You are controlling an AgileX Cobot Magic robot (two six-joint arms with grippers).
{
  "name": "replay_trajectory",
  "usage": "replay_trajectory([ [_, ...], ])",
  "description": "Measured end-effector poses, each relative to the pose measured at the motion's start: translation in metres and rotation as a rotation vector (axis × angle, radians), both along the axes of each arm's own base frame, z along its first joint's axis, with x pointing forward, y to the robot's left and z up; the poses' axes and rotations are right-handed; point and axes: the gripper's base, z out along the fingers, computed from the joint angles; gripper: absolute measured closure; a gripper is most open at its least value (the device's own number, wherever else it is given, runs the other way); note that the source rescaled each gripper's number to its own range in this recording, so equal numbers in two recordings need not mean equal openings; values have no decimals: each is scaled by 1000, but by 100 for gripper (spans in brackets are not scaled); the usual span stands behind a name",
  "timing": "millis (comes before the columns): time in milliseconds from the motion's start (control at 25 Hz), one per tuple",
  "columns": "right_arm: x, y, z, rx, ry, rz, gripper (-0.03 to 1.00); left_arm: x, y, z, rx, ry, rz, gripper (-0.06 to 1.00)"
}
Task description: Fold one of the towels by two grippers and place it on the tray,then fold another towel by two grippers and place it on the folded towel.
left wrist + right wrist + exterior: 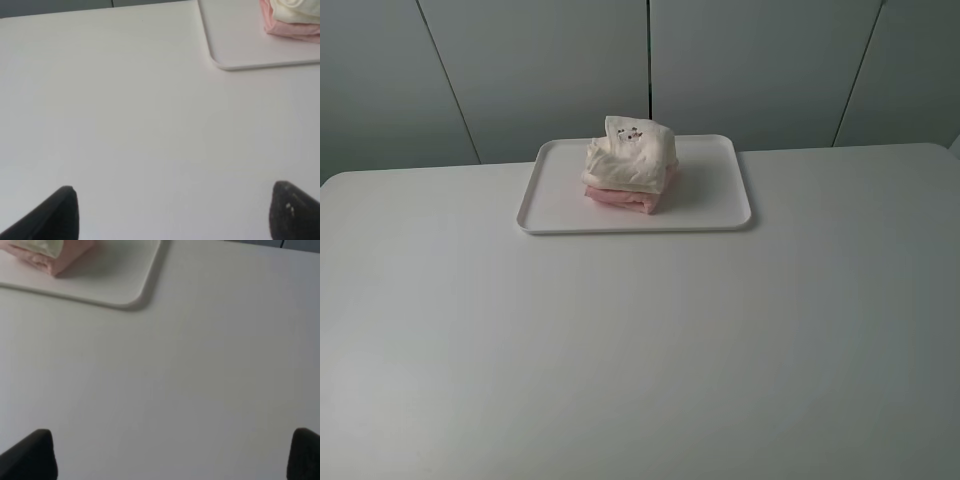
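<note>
From the high camera I see the tray [720, 190] at the far middle of the white bench [640, 340]. On the tray, near its centre, lies the folded pink towel [620, 199], and the cream towel [630, 155] sits bunched on top of it, touching it and covering most of it. Neither arm shows in this view.

Through the left wrist camera my left claw [175, 212] hangs over bare bench, jaws spread wide, nothing between them. A rounded corner of the tray [225, 64] shows well apart from the claw, with the pink towel [290, 29] under the cream towel [297, 10] on it.

Through the right wrist camera my right claw [172, 455] is likewise wide open and empty over the bench. The tray [130, 285] lies well apart from it, the pink towel [60, 255] on it, a sliver of cream towel [35, 246] on top.
</note>
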Motion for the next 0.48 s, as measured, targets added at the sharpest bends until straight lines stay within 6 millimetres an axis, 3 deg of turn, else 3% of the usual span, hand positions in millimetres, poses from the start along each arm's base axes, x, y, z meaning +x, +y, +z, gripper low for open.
replay_trajectory([
  [320, -23, -5, -7, 28, -102, 15, -3, -1, 0, -10, 4, 59, 1, -4],
  [480, -27, -4, -7, 37, -124, 29, -3, -14, 2, -12, -4, -11, 0, -4],
])
